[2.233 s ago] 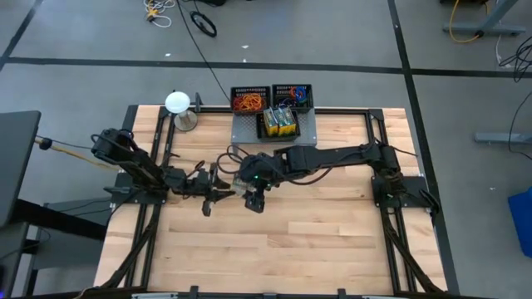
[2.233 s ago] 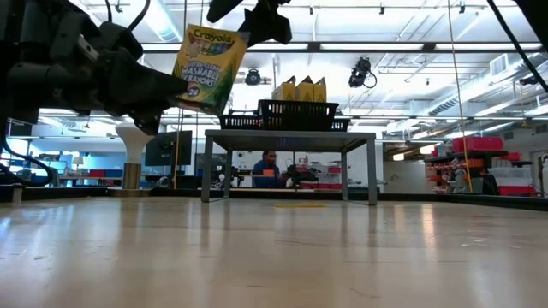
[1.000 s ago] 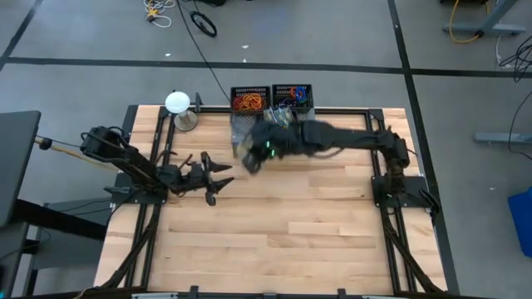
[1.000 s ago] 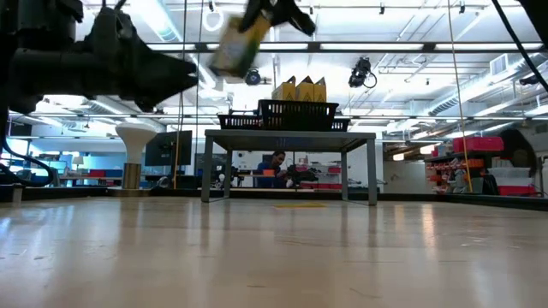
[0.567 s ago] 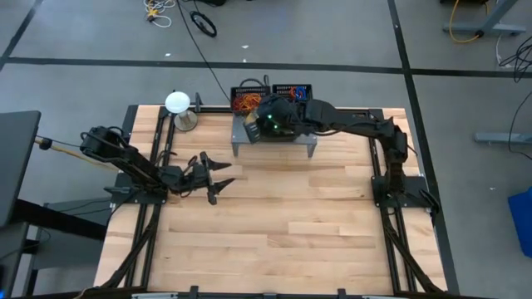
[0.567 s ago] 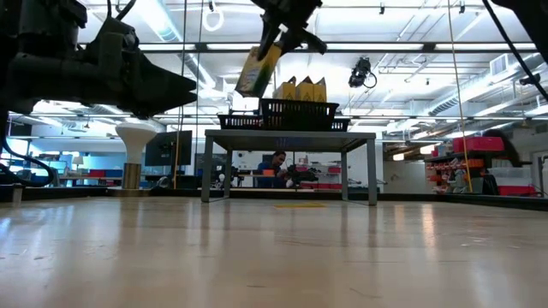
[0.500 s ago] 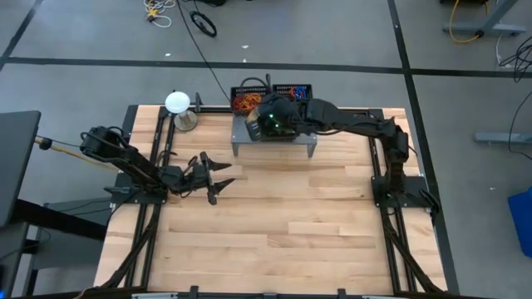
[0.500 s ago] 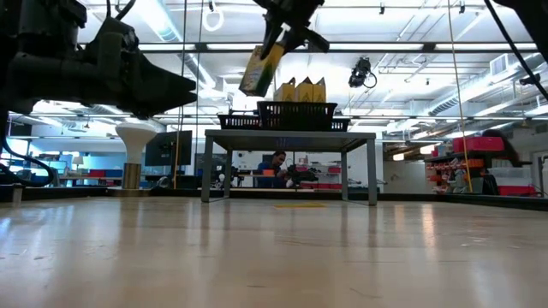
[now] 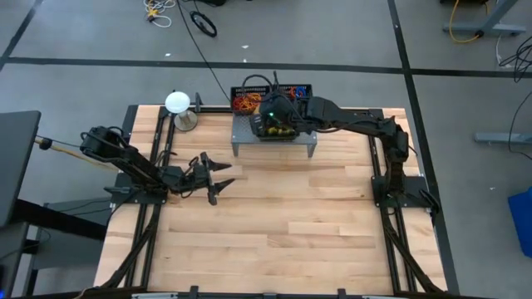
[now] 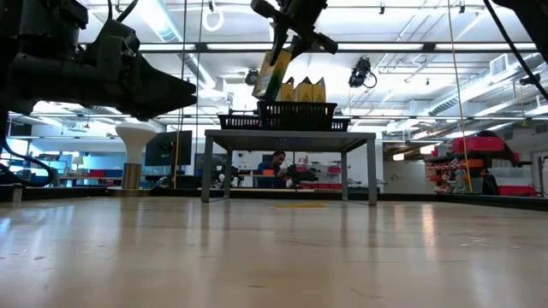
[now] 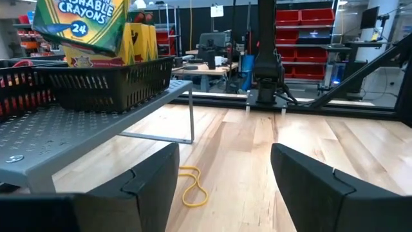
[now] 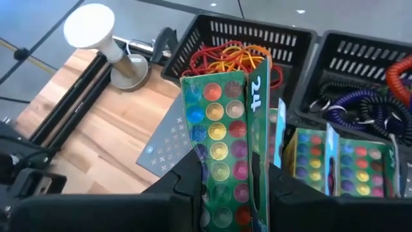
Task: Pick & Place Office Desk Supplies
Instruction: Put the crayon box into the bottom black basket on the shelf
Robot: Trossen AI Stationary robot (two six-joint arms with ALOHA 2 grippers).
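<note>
My right gripper [image 9: 270, 116] is shut on a yellow-green crayon box [image 12: 225, 142] above the black mesh tray [image 10: 295, 109] that stands at the front of the grey shelf [image 9: 243, 134]. That tray holds more crayon boxes [image 12: 347, 161]. The held box also shows in the low view [image 10: 274, 75] and in the left wrist view [image 11: 80, 26]. Behind stand a tray of orange and red rubber bands [image 12: 232, 58] and a tray of purple loops [image 12: 367, 103]. My left gripper [image 9: 218, 176] is open and empty over the table's left part. My right gripper pinches the crayon box between its two fingers [image 12: 187, 187] at the box's upper end [image 12: 232, 206], the end nearest the wrist. It comes from above, slanting down. The box hangs below the fingers, tilted, its lower end [image 10: 267, 92] just over the tray's rim.
A white ball on a stand [image 9: 177, 104] is at the far left corner. A yellow rubber band [image 11: 193, 190] lies on the wood near the shelf's leg [image 11: 191, 116]. Bare wood stretches along the near half of the table [image 9: 283, 241].
My right gripper has carried the crayon box from in front of the shelf's left end toward the far edge and a little right, to above the front tray. The box has come higher and turned more upright.
</note>
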